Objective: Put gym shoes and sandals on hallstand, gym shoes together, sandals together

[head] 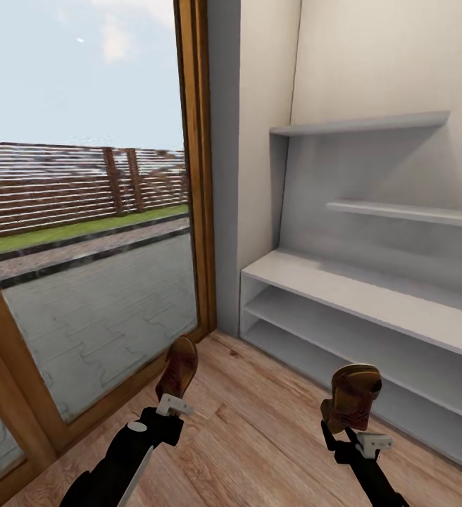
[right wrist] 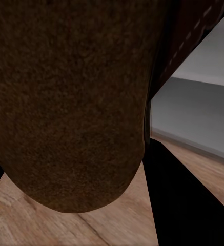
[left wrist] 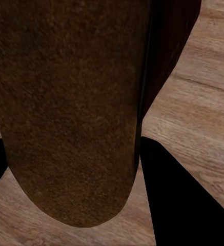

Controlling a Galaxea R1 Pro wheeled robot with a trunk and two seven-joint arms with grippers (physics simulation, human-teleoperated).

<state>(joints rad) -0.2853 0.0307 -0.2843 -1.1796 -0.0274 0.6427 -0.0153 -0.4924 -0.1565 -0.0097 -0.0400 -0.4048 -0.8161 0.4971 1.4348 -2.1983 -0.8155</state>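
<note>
Brown left sandal [head: 177,367] with reddish mottled sole; brown right sandal [head: 354,396] with patterned reddish strap. Pale grey-white rack [head: 372,296]. Light brown wood-grain floor [head: 259,422]. Black arms with white gripper fittings. Warm brown window frame [head: 198,169]; cream wall [head: 386,56].

head view looks down over both arms toward the rack [head: 372,310] and floor [head: 259,429]; each wrist view sits tight against a held sandal [left wrist: 70,113], floor behind.

Brown sandal [left wrist: 70,113] close above wood-grain floor [left wrist: 194,113]
</note>
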